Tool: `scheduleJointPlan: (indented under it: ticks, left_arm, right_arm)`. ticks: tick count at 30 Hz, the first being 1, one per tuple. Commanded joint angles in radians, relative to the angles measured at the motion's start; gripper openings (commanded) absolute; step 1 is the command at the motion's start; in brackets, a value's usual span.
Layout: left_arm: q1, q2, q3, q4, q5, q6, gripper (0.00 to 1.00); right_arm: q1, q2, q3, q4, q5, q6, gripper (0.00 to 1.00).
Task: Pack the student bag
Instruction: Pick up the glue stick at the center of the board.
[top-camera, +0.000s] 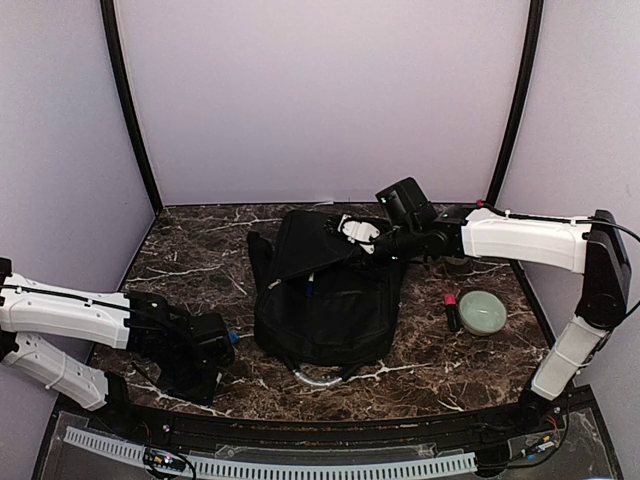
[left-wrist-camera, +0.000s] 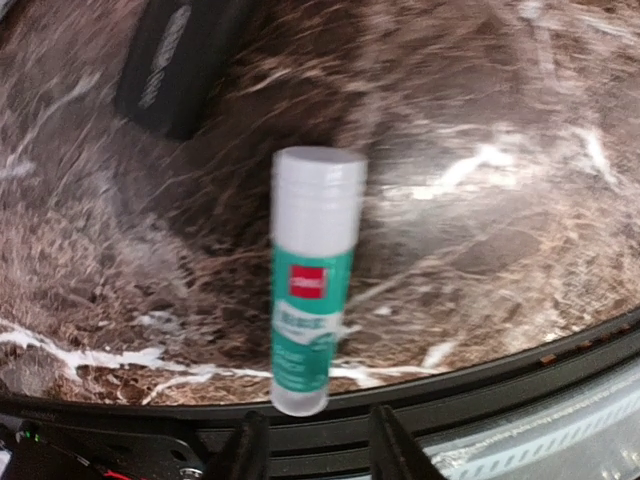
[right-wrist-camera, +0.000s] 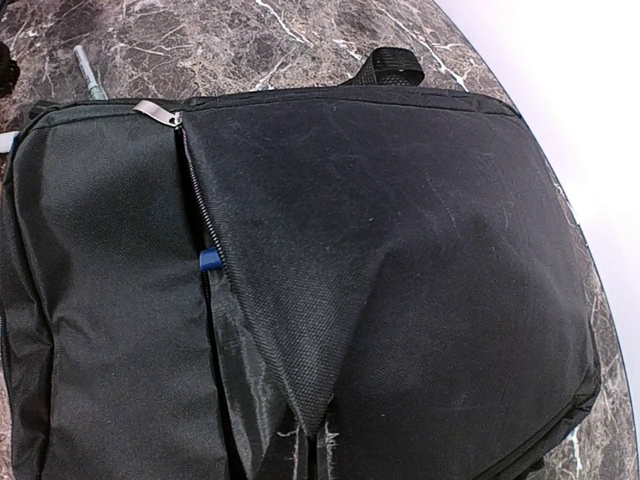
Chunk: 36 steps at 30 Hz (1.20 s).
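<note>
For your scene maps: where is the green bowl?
Top view: the green bowl sits on the marble table, right of the student bag, beside a small red-topped item.

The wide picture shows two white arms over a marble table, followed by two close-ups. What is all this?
It is a robot with two arms, each ending in two jaws for gripping. The wide picture comes from a fixed camera above and behind them; each close-up comes from a camera on one wrist. On the table lie a black backpack, a green bowl and a small red-capped item beside it. The left arm looks down at a glue stick lying just ahead of its open jaws, not held. The right arm reaches to the backpack's raised flap; whether its jaws grip it, I cannot tell.
</note>
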Motion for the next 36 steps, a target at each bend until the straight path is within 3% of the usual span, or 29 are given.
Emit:
scheduleJointPlan:
  ticks: [1, 19, 24, 31, 36]
  left_arm:
    - [-0.005, -0.002, -0.032, -0.015, -0.039, -0.055, 0.33]
    - [-0.005, 0.092, -0.057, 0.106, -0.077, -0.036, 0.29]
    - [-0.005, 0.122, -0.045, 0.121, -0.081, -0.017, 0.22]
    - [-0.033, 0.139, 0.207, -0.09, -0.132, 0.006, 0.13]
    - [-0.057, 0.159, 0.428, -0.106, -0.105, 0.081, 0.13]
  right_arm:
    - [-0.008, -0.028, -0.004, 0.051, -0.028, 0.001, 0.0]
    - [-0.008, -0.025, -0.006, 0.047, -0.028, 0.003, 0.0]
    - [-0.009, -0.026, -0.008, 0.049, -0.03, 0.004, 0.0]
    - [-0.008, -0.033, -0.015, 0.055, -0.025, 0.003, 0.0]
    - [-0.011, -0.025, -0.015, 0.06, -0.022, -0.001, 0.0]
